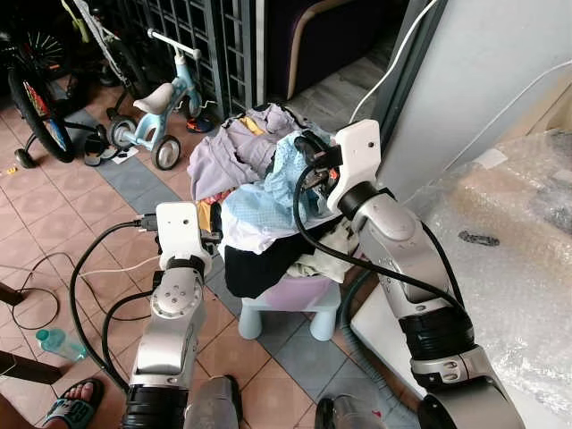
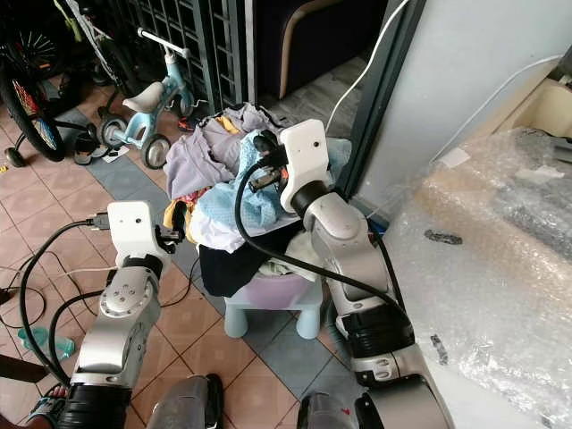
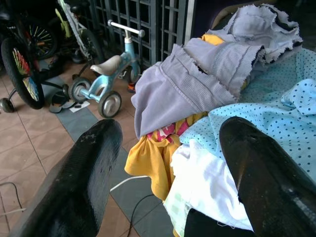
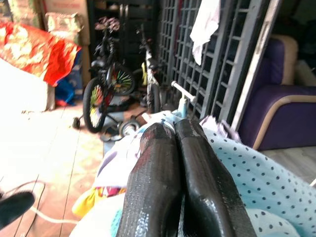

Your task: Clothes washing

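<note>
The right tool (image 4: 177,148) is hovering over the top of the heaped laundry, its two long black fingers (image 4: 153,182) closed on the pale blue dotted cloth (image 4: 256,182), pinching it at the tips. The left tool (image 3: 168,163) is reaching in at the near left side of the same heap with its fingers (image 3: 84,173) spread wide and gripping nothing; between them the wrist camera is showing a yellow garment (image 3: 150,160), a white cloth (image 3: 207,185) and the edge of the dotted blue fabric. The pile of mixed clothes (image 1: 259,192) is sitting in a lilac plastic basket (image 1: 299,290), which is resting on a small pale blue plastic stool (image 1: 290,315) on the tiled floor (image 1: 54,223), beside a grey door frame (image 1: 416,98). A folded grey-lilac ribbed garment (image 3: 173,94) is lying across the top left of the heap, and dark fabric (image 1: 259,264) is hanging over the basket's front rim. To the robot's right, a large object wrapped in clear bubble wrap (image 1: 518,241) is standing close to the right arm. Behind the heap to the left, a light blue child's tricycle (image 1: 156,112) and a black bicycle (image 1: 36,89) are standing in front of a dark metal grille (image 1: 206,36). A green plastic bottle (image 1: 61,342) is lying on the tiles near the robot's left side, beside black cables (image 1: 89,268) trailing from the left arm.
</note>
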Robot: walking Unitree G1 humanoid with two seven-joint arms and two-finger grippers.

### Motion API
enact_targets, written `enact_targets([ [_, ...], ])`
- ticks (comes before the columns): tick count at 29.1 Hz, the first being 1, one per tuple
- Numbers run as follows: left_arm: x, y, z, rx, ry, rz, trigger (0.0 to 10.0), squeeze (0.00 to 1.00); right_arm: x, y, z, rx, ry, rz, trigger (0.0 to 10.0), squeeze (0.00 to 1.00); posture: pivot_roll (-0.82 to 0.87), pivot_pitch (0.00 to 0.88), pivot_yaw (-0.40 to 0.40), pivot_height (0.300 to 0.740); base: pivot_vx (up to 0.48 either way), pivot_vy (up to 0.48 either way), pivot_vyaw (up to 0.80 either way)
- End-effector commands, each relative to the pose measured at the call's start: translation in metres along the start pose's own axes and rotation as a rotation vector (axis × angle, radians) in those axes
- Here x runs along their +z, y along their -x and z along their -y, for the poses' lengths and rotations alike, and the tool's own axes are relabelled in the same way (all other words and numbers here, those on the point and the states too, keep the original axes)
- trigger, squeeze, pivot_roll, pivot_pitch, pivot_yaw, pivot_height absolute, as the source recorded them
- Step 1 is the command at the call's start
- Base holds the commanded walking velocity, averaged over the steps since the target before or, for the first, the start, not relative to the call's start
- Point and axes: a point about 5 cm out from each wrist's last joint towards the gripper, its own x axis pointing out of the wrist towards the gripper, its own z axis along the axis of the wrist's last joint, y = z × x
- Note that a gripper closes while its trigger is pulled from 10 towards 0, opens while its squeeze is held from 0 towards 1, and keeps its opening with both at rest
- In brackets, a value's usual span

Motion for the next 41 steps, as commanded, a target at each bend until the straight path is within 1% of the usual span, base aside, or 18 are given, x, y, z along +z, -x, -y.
enact_targets([
  [1, 0.003, 0.002, 0.000, -0.012, -0.006, 0.008, 10.0, 0.00, -0.007, 0.001, -0.006, 0.029, 0.017, -0.040, 0.0, 0.00, 0.04, 0.073, 0.007, 0.740, 0.000, 0.000, 0.00],
  [4, 0.003, 0.002, 0.000, -0.015, -0.007, 0.005, 10.0, 0.00, -0.013, 0.003, -0.010, 0.043, 0.021, -0.073, 0.0, 0.00, 0.04, 0.075, 0.009, 0.740, 0.000, 0.000, 0.00],
  [8, 0.003, 0.003, 0.000, -0.016, -0.008, 0.003, 10.0, 0.00, -0.015, 0.003, -0.011, 0.042, 0.025, -0.079, 0.0, 0.00, 0.04, 0.076, 0.010, 0.740, 0.000, 0.000, 0.00],
  [10, 0.002, 0.004, 0.000, -0.019, -0.008, 0.002, 10.0, 0.00, -0.016, 0.004, -0.010, 0.039, 0.028, -0.084, 0.5, 0.00, 0.04, 0.079, 0.010, 0.740, 0.000, 0.000, 0.00],
  [11, 0.002, 0.004, 0.000, -0.021, -0.009, 0.000, 10.0, 0.00, -0.017, 0.004, -0.010, 0.039, 0.031, -0.087, 1.3, 0.00, 0.04, 0.080, 0.009, 0.740, 0.000, 0.000, 0.00],
  [12, 0.002, 0.004, 0.000, -0.021, -0.009, 0.000, 10.0, 0.00, -0.017, 0.004, -0.010, 0.039, 0.032, -0.088, 1.3, 0.00, 0.04, 0.080, 0.009, 0.740, 0.000, 0.000, 0.00],
  [13, 0.002, 0.004, 0.000, -0.022, -0.009, -0.001, 10.0, 0.00, -0.017, 0.004, -0.010, 0.041, 0.033, -0.091, 1.7, 0.00, 0.04, 0.081, 0.009, 0.740, 0.000, 0.000, 0.00],
  [15, 0.002, 0.004, 0.000, -0.021, -0.007, -0.003, 10.0, 0.00, -0.017, 0.004, -0.011, 0.046, 0.041, -0.096, 4.9, 0.00, 0.04, 0.081, 0.008, 0.740, 0.000, 0.000, 0.00],
  [16, 0.002, 0.004, 0.001, -0.021, -0.006, -0.004, 10.0, 0.00, -0.018, 0.005, -0.011, 0.046, 0.044, -0.099, 8.1, 0.00, 0.04, 0.081, 0.008, 0.740, 0.000, 0.000, 0.00],
  [17, 0.002, 0.005, 0.001, -0.021, -0.005, -0.005, 10.0, 0.00, -0.020, 0.005, -0.011, 0.048, 0.047, -0.106, 10.0, 0.00, 0.04, 0.082, 0.008, 0.740, 0.000, 0.000, 0.00],
  [22, 0.002, 0.005, 0.001, -0.024, -0.004, -0.006, 10.0, 0.00, -0.022, 0.006, -0.013, 0.052, 0.050, -0.114, 10.0, 0.00, 0.04, 0.083, 0.008, 0.740, 0.000, 0.000, 0.00],
  [24, 0.002, 0.005, 0.002, -0.030, -0.006, -0.007, 10.0, 0.00, -0.028, 0.006, -0.012, 0.038, 0.120, -0.151, 10.0, 0.00, 0.04, 0.084, 0.007, 0.740, 0.000, 0.000, 0.00],
  [27, 0.002, 0.005, 0.002, -0.030, -0.005, -0.007, 10.0, 0.00, -0.032, 0.006, -0.010, 0.022, 0.145, -0.172, 10.0, 0.00, 0.04, 0.085, 0.006, 0.740, 0.000, 0.000, 0.00],
  [28, 0.002, 0.006, 0.002, -0.029, -0.005, -0.009, 10.0, 0.00, -0.036, 0.006, -0.008, 0.013, 0.149, -0.197, 10.0, 1.00, 0.04, 0.087, 0.007, 0.740, 0.000, 0.000, 0.00],
  [31, 0.001, 0.006, 0.002, -0.028, -0.005, -0.011, 10.0, 0.00, -0.042, 0.008, -0.005, 0.012, 0.172, -0.234, 10.0, 1.00, 0.04, 0.089, 0.006, 0.740, 0.000, 0.000, 0.00],
  [35, 0.001, 0.007, 0.002, -0.027, -0.005, -0.012, 10.0, 0.00, -0.043, 0.007, -0.004, 0.036, 0.190, -0.244, 10.0, 1.00, 0.04, 0.094, 0.006, 0.740, 0.000, 0.000, 0.00],
  [37, 0.001, 0.008, 0.002, -0.030, -0.004, -0.012, 10.0, 0.00, -0.042, 0.006, -0.005, 0.077, 0.215, -0.230, 10.0, 1.00, 0.04, 0.098, 0.006, 0.740, 0.000, 0.000, 0.00],
  [41, 0.002, 0.009, 0.003, -0.038, -0.001, -0.012, 10.0, 0.00, -0.027, 0.004, -0.012, 0.159, 0.203, -0.130, 10.0, 1.00, 0.04, 0.102, 0.004, 0.740, 0.000, 0.000, 0.00],
])
